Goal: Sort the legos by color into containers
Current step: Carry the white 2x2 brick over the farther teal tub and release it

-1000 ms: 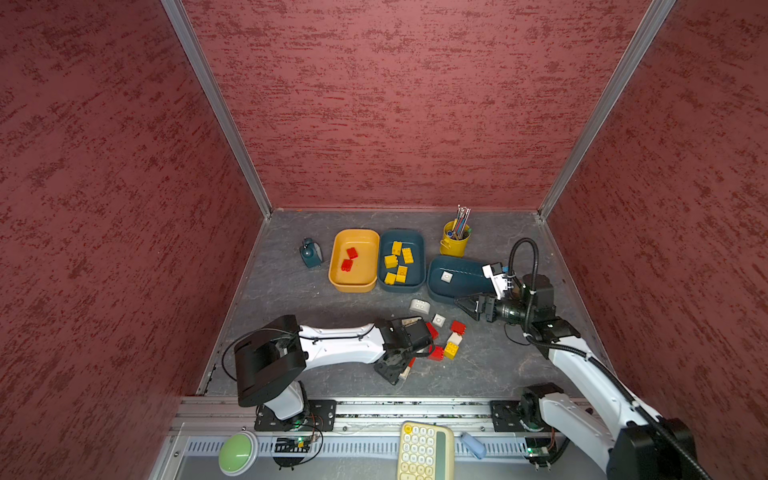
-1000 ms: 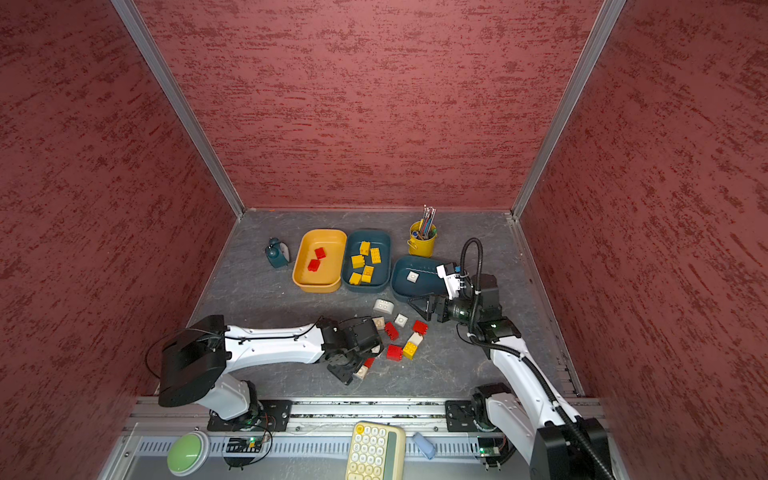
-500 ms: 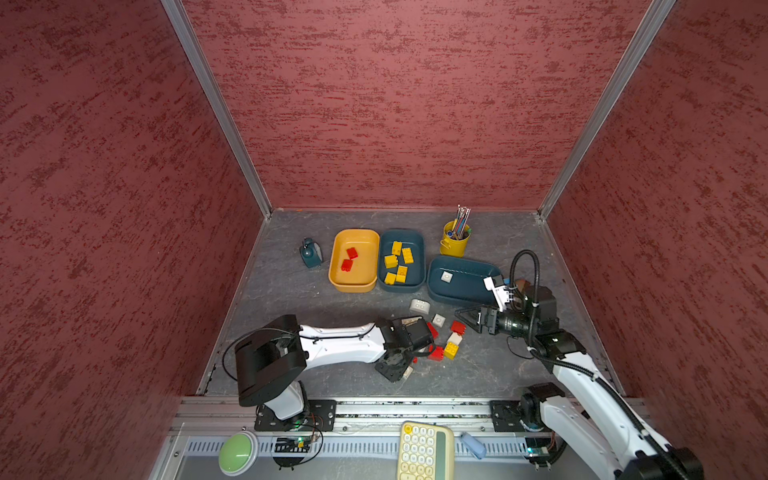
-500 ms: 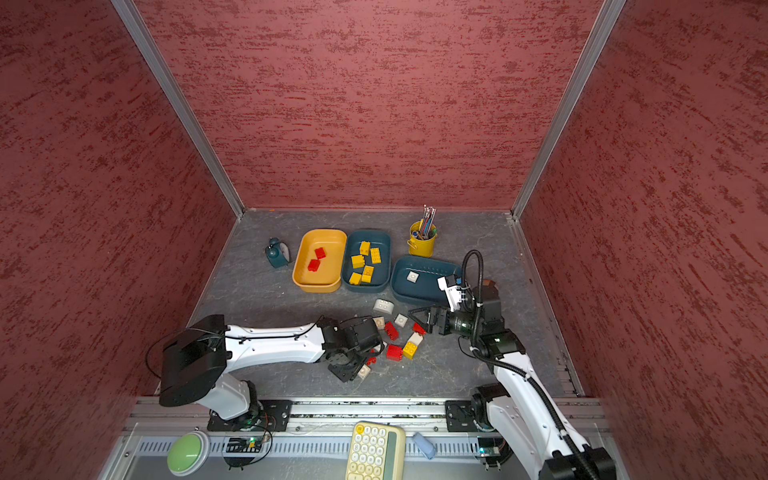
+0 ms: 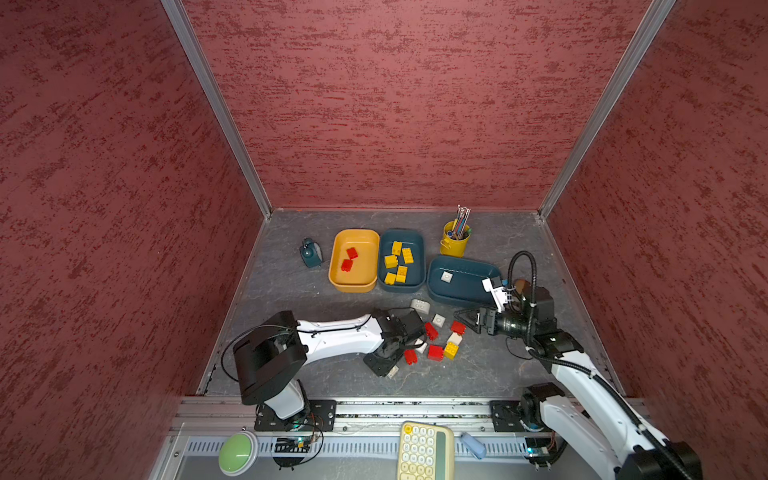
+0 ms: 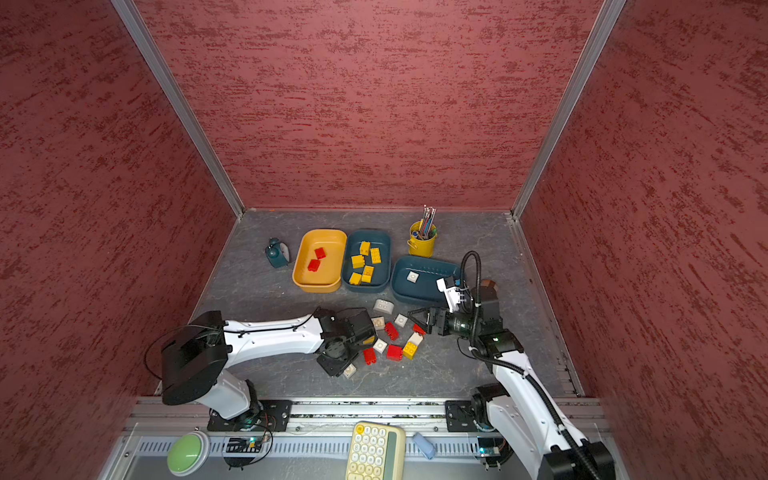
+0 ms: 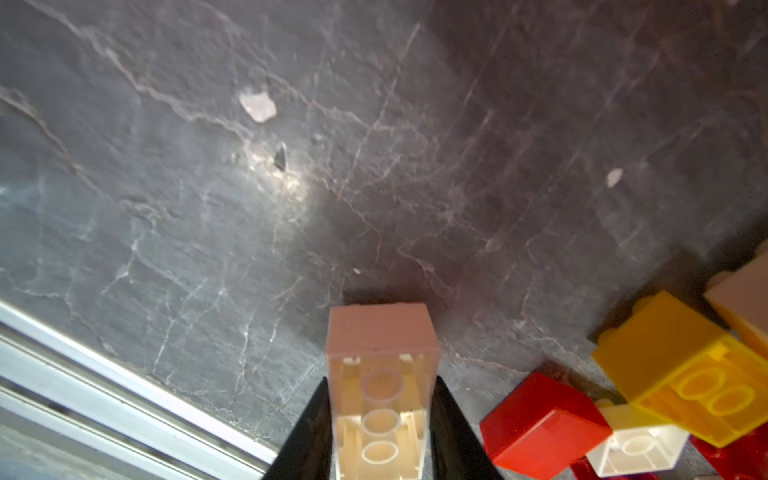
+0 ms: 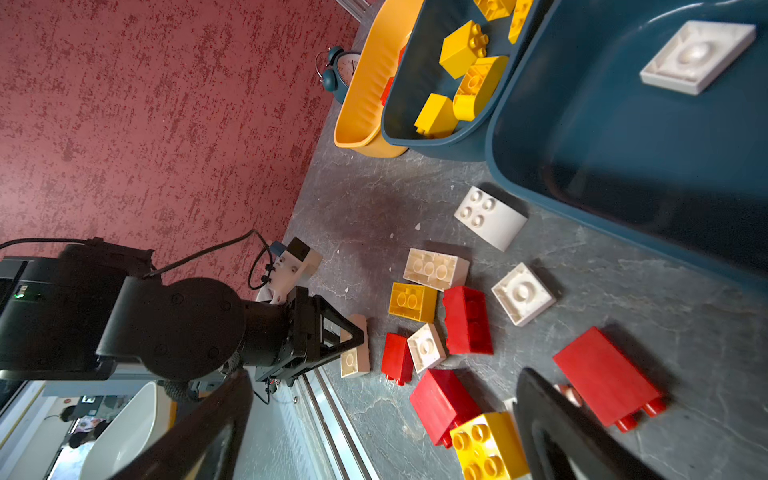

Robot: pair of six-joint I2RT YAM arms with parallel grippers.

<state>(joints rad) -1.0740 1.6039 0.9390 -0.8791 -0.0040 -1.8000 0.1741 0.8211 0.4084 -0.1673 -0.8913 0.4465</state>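
- Left wrist view: the left claw (image 7: 380,388) is clamped on a cream brick (image 7: 382,345), whose hollow underside faces the camera.
- Loose red, yellow and white legos (image 5: 436,351) lie between both claws, just beside the left one.
- The right claw (image 5: 463,319) is spread wide and holds nothing; a red brick (image 5: 458,327) sits at its tips.
- A teal tub (image 5: 469,286) holding one white piece sits near the right claw. The teal tub of yellow bricks (image 5: 401,286) and the orange tub (image 5: 354,287) with two red bricks lie farther off.

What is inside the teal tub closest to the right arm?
One white square brick lies on the floor of the teal tub. In both top views the right arm's camera mount covers the tub's near corner, so that spot goes unseen.
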